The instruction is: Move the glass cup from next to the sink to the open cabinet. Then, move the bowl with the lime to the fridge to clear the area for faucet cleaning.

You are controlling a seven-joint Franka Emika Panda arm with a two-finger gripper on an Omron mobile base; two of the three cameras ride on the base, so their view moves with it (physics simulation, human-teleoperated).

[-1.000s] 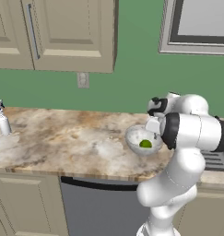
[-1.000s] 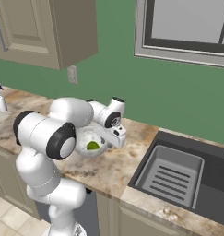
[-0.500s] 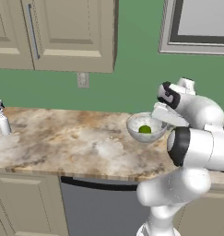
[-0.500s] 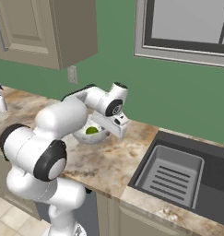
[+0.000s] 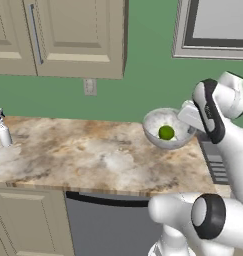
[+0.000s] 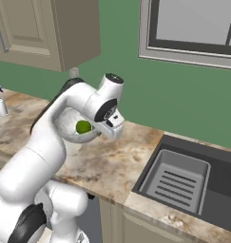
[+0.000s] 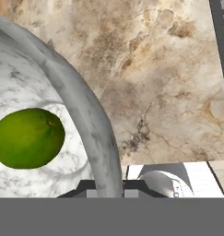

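I have the claw (image 7: 109, 191) pinched nearly shut on the rim of the bowl (image 5: 169, 129), one finger inside the wall and one outside, as the hand view shows it. In both base views the bowl hangs clear above the surface (image 5: 83, 152), out toward the sink (image 6: 183, 178) end, tilted a little. The lime (image 5: 166, 132) sits loose in the bottom. I judge the bowl stiff, smooth and probably ceramic-like: it won't give under the fingers, so the hold rests on friction alone, and a one-sided rim pinch leaves the weight hanging off to one side. It could swivel in the grip or slide out if I swing hard. Dropped, I'd expect it to chip or break. The lime is light but round and will roll toward whichever side dips, maybe over the rim. I'd keep this rim hold, level the bowl, and carry it slowly toward the fridge.
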